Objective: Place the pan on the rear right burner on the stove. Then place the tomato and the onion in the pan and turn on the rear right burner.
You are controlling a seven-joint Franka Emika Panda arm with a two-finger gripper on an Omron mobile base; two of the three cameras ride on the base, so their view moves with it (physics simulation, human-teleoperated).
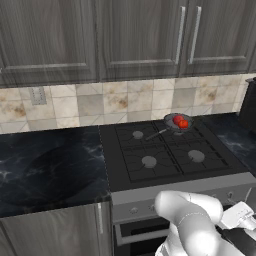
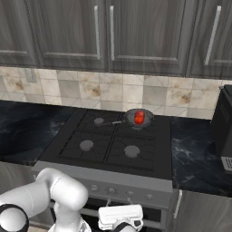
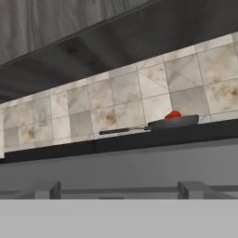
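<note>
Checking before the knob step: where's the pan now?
The pan sits on the stove's rear right burner near the tiled backsplash, handle pointing left, two red balls inside.

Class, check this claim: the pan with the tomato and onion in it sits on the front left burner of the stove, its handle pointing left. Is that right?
Not quite. The pan sits on the rear right burner of the stove, not the front left one, as the left base view shows. The rest holds: the tomato and onion lie in it, and its handle points left.

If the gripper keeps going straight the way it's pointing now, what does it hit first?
Probably the stove: its silver front face, just below the cooktop edge, fills the hand view's lower part. The pan sits higher and farther back.
</note>
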